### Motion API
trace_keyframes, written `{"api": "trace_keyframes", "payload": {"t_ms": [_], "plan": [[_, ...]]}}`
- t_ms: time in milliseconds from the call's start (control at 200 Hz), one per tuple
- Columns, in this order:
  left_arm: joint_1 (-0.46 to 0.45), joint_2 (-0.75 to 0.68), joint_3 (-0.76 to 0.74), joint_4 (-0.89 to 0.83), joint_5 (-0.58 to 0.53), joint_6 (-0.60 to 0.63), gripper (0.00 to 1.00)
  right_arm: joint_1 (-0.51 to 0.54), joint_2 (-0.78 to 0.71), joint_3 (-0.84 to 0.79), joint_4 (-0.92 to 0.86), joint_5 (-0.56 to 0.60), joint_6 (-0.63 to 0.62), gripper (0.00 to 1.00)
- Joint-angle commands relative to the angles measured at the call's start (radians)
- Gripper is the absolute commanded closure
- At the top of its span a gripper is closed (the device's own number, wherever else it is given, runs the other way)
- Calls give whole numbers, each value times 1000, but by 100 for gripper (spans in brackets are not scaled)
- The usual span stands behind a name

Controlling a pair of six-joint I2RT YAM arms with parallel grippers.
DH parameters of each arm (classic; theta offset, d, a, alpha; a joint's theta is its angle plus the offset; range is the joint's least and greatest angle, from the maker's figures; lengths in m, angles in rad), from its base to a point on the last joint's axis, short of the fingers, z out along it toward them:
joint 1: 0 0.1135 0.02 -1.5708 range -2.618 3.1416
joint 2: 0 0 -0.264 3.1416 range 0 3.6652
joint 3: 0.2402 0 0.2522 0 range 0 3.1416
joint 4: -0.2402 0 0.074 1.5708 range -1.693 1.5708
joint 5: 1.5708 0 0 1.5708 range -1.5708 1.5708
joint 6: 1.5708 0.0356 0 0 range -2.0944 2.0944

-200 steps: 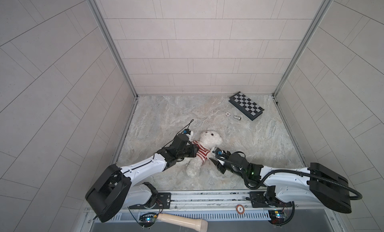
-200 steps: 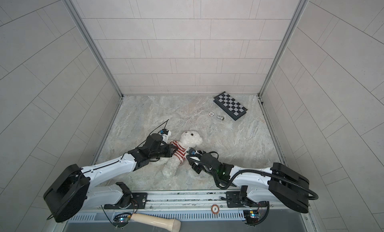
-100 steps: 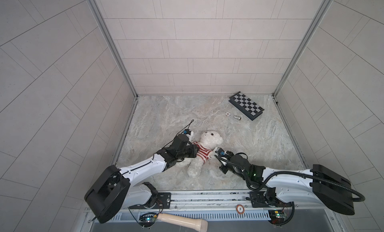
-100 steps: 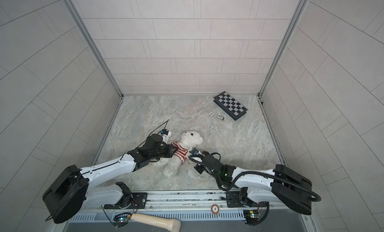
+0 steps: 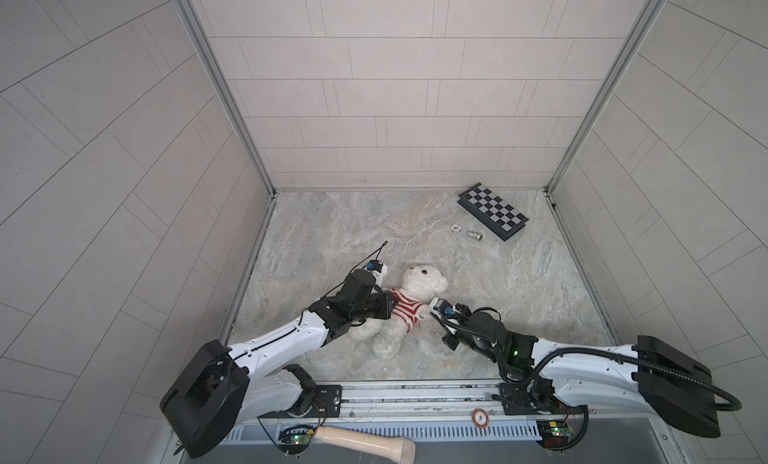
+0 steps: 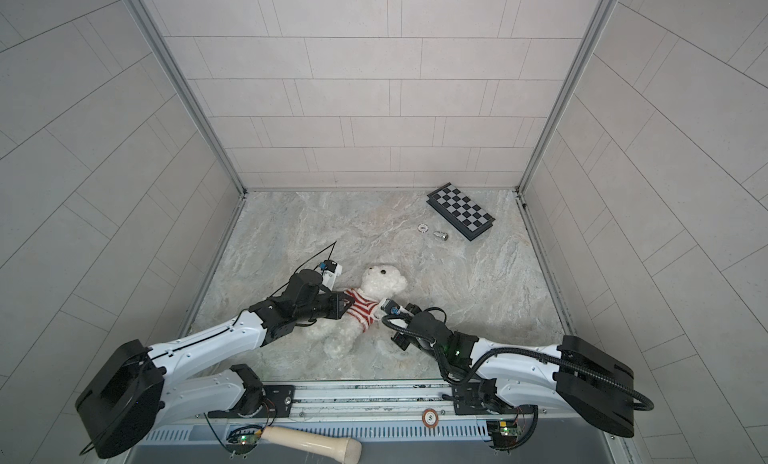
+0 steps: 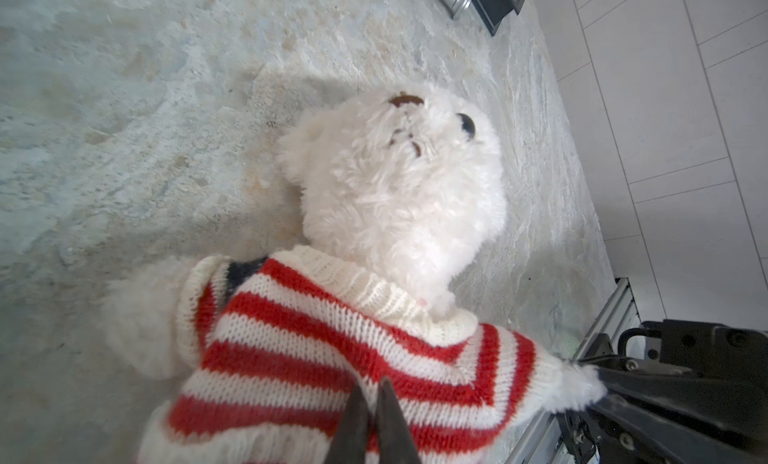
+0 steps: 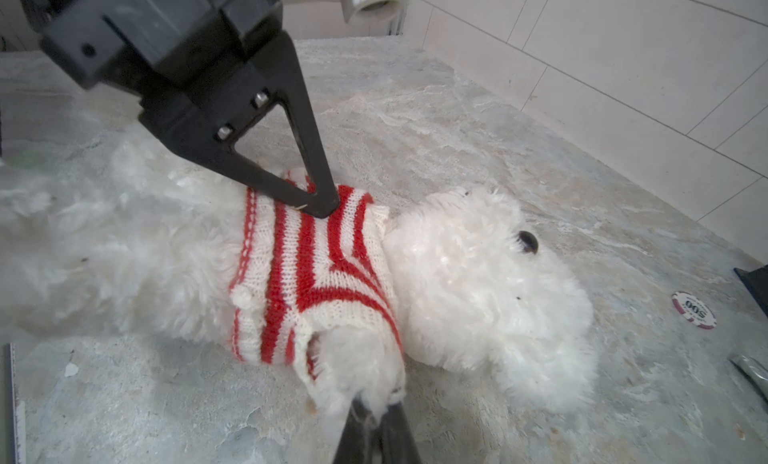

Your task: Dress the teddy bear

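Note:
The teddy bear [image 5: 424, 279] [image 6: 383, 279] lies on its back on the marble floor, head toward the back wall. A red-and-white striped sweater [image 5: 406, 309] [image 8: 316, 266] covers its torso. My left gripper [image 5: 390, 306] [image 6: 351, 304] [image 7: 372, 385] rests on the sweater's chest. Its jaws are only a narrow slit apart, with a pinch of knit between the tips. In the right wrist view one of its fingers [image 8: 320, 206] presses into the stripes. My right gripper [image 5: 429, 315] [image 8: 374, 403] is shut on the fluffy arm that sticks out of the near sleeve.
A folded checkerboard [image 5: 492, 210] lies at the back right, with a poker chip [image 5: 456, 227] and a small metal piece [image 5: 474, 235] beside it. A pale wooden handle [image 5: 365, 441] lies in front of the base rail [image 5: 407, 393]. Tiled walls close in three sides.
My right gripper, open a second ago, has closed on the bear's arm by the sleeve. The left arm has stayed on the sweater, its jaws easing slightly apart.

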Motion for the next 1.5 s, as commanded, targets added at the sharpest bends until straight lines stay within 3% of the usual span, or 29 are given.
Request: {"api": "trace_keyframes", "payload": {"t_ms": [0,155,330,446,881,1076,1322,1357,1462,1492], "plan": [[-19,-33,42,-84,-26,49,70,-4,26,43,18,-15,-52,100],[-18,-100,63,-182,-58,98,55,-6,25,45,18,-4,-23,100],[-40,-35,154,-215,-41,140,41,-7,45,26,21,-5,20,100],[-53,34,179,-201,-34,140,48,-13,48,21,23,-5,49,100],[-55,152,168,-141,-94,125,100,-27,21,-18,-18,12,106,100],[51,128,76,-16,-6,56,100,-37,-15,-33,-93,113,137,100],[45,103,102,-70,-4,107,100,-44,-9,-43,-79,93,131,100],[26,98,122,-97,-10,127,91,-44,-8,-44,-76,88,131,100],[-62,102,218,-221,-76,202,47,-43,-6,-42,-73,78,131,100],[-79,111,242,-248,-88,215,42,-44,-7,-42,-71,79,131,100]]}}
